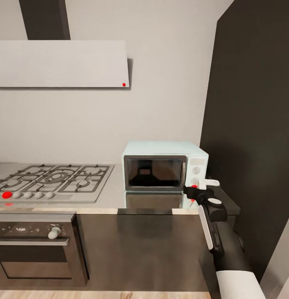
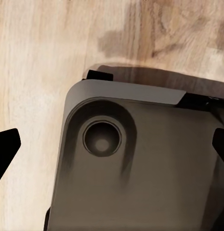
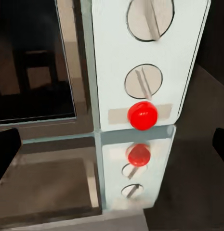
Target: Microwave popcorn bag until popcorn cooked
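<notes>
I am holding my right claw (image 1: pixel 197 192) spread wide just in front of the microwave (image 1: pixel 161 166) on the bench (image 1: pixel 115 197), its red button (image 3: pixel 143 115) lying dead ahead between 2 fingertips (door closed, left arm far off).

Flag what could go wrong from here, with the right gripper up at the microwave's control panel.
1. The right gripper sits open near the microwave's red button, with two knobs close above; a slightly off approach could turn a knob instead.
2. The door is shut and the popcorn bag cannot be made out through the dark glass; starting now might heat an empty microwave.
</notes>
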